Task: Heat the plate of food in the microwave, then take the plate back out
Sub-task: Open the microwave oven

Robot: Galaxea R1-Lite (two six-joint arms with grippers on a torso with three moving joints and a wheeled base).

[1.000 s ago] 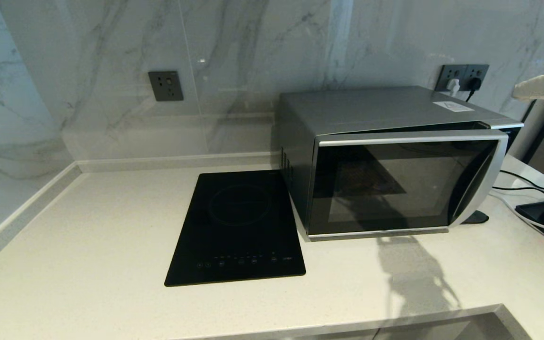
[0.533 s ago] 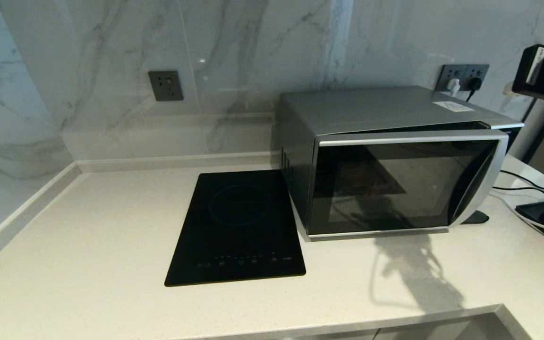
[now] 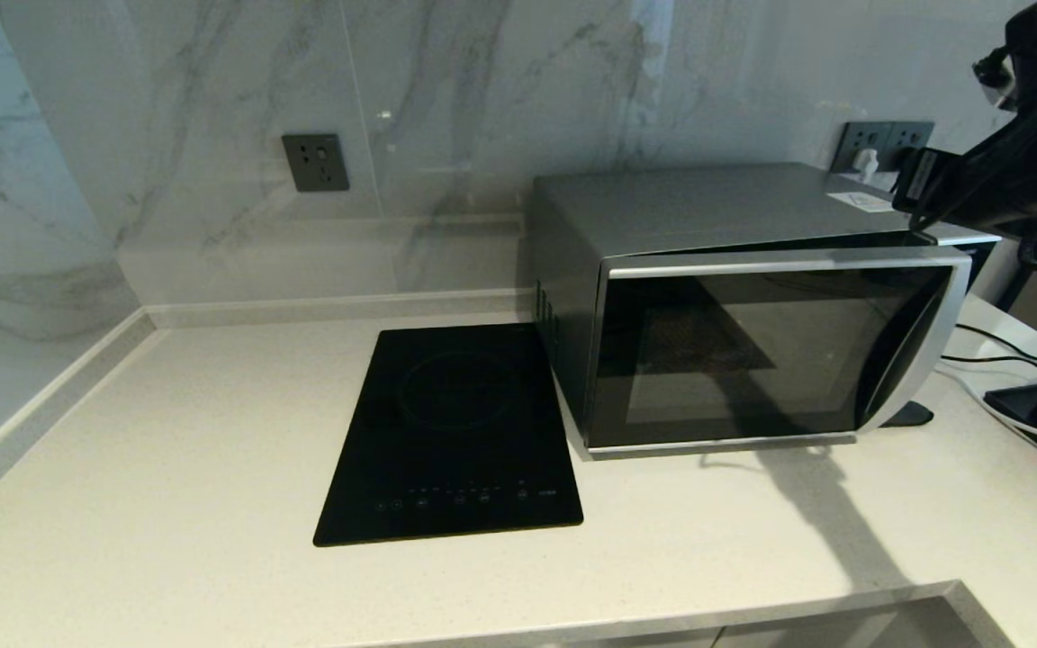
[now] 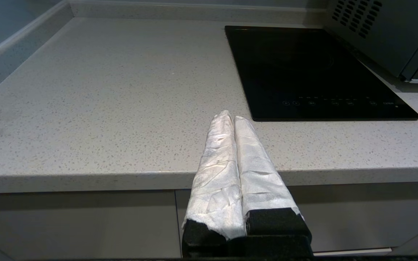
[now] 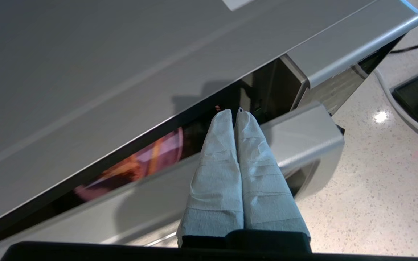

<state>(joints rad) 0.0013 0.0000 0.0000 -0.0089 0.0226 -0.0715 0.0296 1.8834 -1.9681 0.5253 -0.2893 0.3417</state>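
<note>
Plate of food [image 5: 147, 159] is inside the microwave [image 3: 734, 306]; I only catch a lilac sliver with orange fries through the gap at the top of the door in the right wrist view. Not visible from the head view through the dark glass. Door [image 3: 752, 351] is ajar, its handle side standing off the body, hinge side on the robot's left.

Right gripper [image 5: 235, 113] sits above the microwave's top front corner, near the handle end; its wrapped fingers [image 5: 216, 152] are pressed together, holding nothing, tips pointing into the gap between door and cabinet. Right arm [image 3: 996, 180] comes in from the upper right in the head view.

My read: we're on the door step, either opening it to fetch the plate or closing it; I can't tell which.

Next move, if opening: hook the tips behind the door's edge and swing it outward without sliding the microwave on the desk [image 3: 167, 432].

Left gripper [image 4: 232, 117] parked off the desk's front edge, fingers pressed together, empty, near the induction cooktop [image 3: 455, 432].
</note>
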